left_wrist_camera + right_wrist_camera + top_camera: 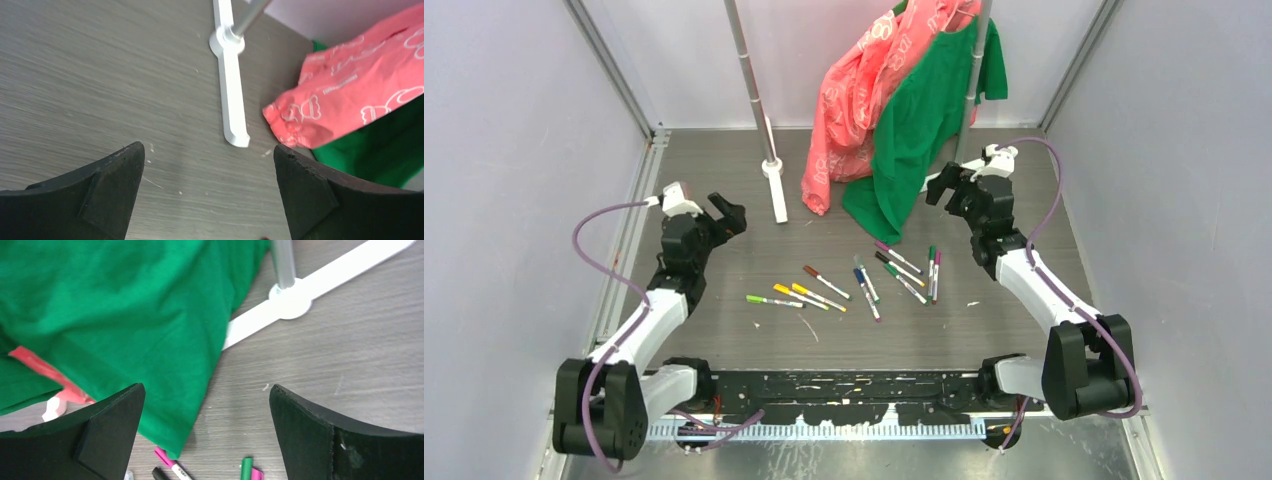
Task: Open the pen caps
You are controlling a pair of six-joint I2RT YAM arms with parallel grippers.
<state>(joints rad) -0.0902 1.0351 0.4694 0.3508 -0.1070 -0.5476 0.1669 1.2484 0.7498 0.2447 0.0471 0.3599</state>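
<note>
L gripper [727, 213] wide open, empty, above far-left part of tabletop [744, 340]. Mid-tabletop, btwn both arms: pens [826, 283] scattered flat, pen caps [754, 298] on where visible. R gripper [949, 190] wide open, empty, far-right part, beside green shirt [914, 130].

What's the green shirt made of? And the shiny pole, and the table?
The green shirt looks like soft, matte cloth, maybe cotton: it hangs in folds. The pole looks like metal, smooth and silvery. The table shows grey wood-grain lines; real wood or a printed surface, I can't tell.
</note>
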